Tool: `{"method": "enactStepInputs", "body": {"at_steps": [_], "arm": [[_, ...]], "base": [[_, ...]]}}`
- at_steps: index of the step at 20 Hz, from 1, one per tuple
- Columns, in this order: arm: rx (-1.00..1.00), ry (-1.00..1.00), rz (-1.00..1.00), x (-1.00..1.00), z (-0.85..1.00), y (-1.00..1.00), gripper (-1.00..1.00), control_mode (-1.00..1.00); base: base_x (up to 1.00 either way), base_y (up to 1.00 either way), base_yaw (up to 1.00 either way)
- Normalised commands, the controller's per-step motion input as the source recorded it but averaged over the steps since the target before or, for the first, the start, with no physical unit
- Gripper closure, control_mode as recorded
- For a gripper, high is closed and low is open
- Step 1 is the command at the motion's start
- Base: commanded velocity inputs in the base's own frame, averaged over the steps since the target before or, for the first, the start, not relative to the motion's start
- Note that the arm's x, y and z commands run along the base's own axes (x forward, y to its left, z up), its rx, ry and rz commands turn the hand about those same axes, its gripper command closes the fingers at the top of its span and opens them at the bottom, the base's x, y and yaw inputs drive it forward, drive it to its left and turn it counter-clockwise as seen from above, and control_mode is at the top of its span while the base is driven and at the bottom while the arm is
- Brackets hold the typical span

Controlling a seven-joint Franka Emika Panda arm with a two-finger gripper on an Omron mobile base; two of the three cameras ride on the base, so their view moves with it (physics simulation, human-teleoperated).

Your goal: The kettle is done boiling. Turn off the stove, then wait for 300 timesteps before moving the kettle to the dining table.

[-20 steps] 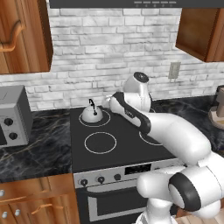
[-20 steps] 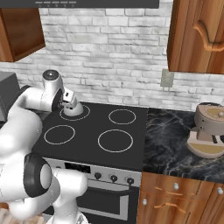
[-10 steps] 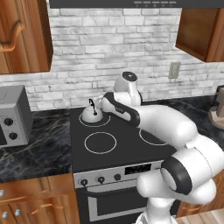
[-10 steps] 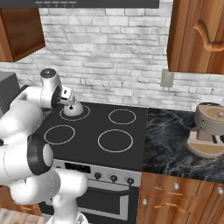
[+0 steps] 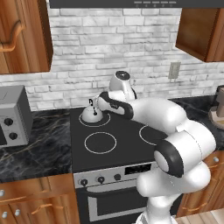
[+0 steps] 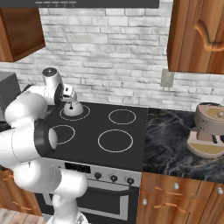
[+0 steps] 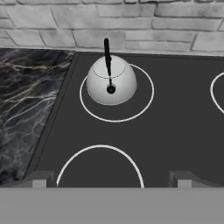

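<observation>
Hovering over the stove (image 5: 118,144), the gripper (image 7: 109,179) has its jaws spread wide with nothing between them, the two fingertips (image 7: 39,178) showing far apart in the hand view. Beyond them lies the front left burner ring (image 7: 99,168). Farther back, the kettle (image 7: 111,80) sits upright inside the rear left ring (image 7: 116,94), near the brick wall (image 7: 113,24).

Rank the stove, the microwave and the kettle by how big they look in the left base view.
1. the stove, by far the largest.
2. the microwave, cut off by the left edge, so its full size is unsure.
3. the kettle, smallest, about one burner ring wide.
</observation>
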Motion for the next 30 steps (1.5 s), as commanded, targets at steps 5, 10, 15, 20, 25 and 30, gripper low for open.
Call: {"method": "enactStepInputs", "body": {"at_steps": [5, 10, 15, 20, 25, 30], "arm": [[-0.02, 0.03, 0.02, 0.36, -0.16, 0.13, -1.00, -1.00], [-0.02, 0.03, 0.02, 0.36, -0.16, 0.08, -1.00, -1.00], [-0.03, 0.01, 0.01, 0.35, -0.17, 0.06, -1.00, -1.00], [-0.04, 0.02, 0.01, 0.35, -0.19, 0.09, -1.00, -1.00], [-0.02, 0.04, 0.00, 0.37, -0.20, 0.12, -1.00, -1.00], [0.00, 0.06, 0.00, 0.40, -0.16, 0.11, -1.00, -1.00]], "base": [[0.00, 0.00, 0.00], [0.00, 0.00, 0.00], [0.00, 0.00, 0.00], [0.00, 0.00, 0.00], [0.00, 0.00, 0.00], [0.00, 0.00, 0.00]]}}
